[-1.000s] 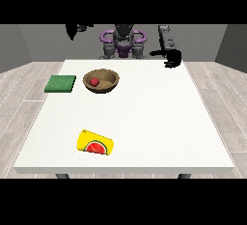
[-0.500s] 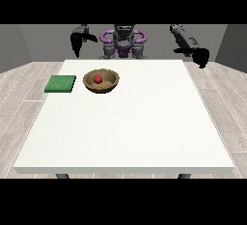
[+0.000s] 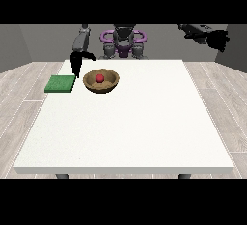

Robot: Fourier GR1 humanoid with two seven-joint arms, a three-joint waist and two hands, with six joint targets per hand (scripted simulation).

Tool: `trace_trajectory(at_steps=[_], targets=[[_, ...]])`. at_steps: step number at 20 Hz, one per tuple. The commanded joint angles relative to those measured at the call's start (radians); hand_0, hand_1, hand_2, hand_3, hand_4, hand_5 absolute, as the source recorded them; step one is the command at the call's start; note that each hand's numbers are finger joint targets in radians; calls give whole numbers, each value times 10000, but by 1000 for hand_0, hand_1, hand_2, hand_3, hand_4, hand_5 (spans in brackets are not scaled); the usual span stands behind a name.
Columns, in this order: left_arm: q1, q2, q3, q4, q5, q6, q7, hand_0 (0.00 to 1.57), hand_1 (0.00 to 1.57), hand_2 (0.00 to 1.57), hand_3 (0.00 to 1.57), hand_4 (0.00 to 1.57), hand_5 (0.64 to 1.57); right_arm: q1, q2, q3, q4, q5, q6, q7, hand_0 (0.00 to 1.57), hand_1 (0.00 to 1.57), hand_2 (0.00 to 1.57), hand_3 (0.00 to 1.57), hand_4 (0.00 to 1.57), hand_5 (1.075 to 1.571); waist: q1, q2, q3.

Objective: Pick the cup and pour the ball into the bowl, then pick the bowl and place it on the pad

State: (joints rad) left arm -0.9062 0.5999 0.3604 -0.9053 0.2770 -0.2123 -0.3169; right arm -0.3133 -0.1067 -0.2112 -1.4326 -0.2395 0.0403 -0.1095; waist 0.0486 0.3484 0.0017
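Two black hands show above a white desk (image 3: pixel 135 132). On the desk, toward the robot's side and left of the middle, stands a brown bowl (image 3: pixel 101 81) with a red ball (image 3: pixel 100 78) lying in it. Just to the left of the bowl, a little apart from it, lies a flat green pad (image 3: pixel 60 83). The hand at the view's left (image 3: pixel 77 62) hangs over the far edge of the desk, between pad and bowl, fingers pointing down; it holds nothing, though I cannot tell how far open it is. The hand at the view's right (image 3: pixel 217 39) is raised off past the desk's far right corner, well away from everything; its fingers cannot be made out.
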Motion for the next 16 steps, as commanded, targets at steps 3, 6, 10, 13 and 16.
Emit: trace_trajectory(at_steps=[3,6,10,13,16], targets=[[-279,593,1,-614,244,-287,908,0,0,0,0,0,1543,-397,-659,-795,2754,-356,1054,-1403,0,0,0,0,297,1571,133,-58,-1],[-1309,1031,46,-828,460,-176,1827,0,0,0,0,0,1545,-1117,-277,-743,3806,-62,670,-2181,0,0,0,0,289,1570,201,271,4],[-1221,1367,213,-637,747,-604,2083,0,0,0,0,0,1536,-1595,-263,-879,4664,-396,672,-1654,0,0,0,0,374,1570,156,-8,-6],[-849,1242,164,-922,786,-608,2081,0,0,0,0,0,1538,-1751,-404,-1051,5437,-427,700,-1879,0,0,0,0,411,1570,312,-301,-8],[-1399,1325,163,-1115,846,-391,2229,0,0,0,0,0,1537,-2771,-492,-1282,6142,-453,277,-1986,0,0,0,0,401,1571,448,294,-5]])
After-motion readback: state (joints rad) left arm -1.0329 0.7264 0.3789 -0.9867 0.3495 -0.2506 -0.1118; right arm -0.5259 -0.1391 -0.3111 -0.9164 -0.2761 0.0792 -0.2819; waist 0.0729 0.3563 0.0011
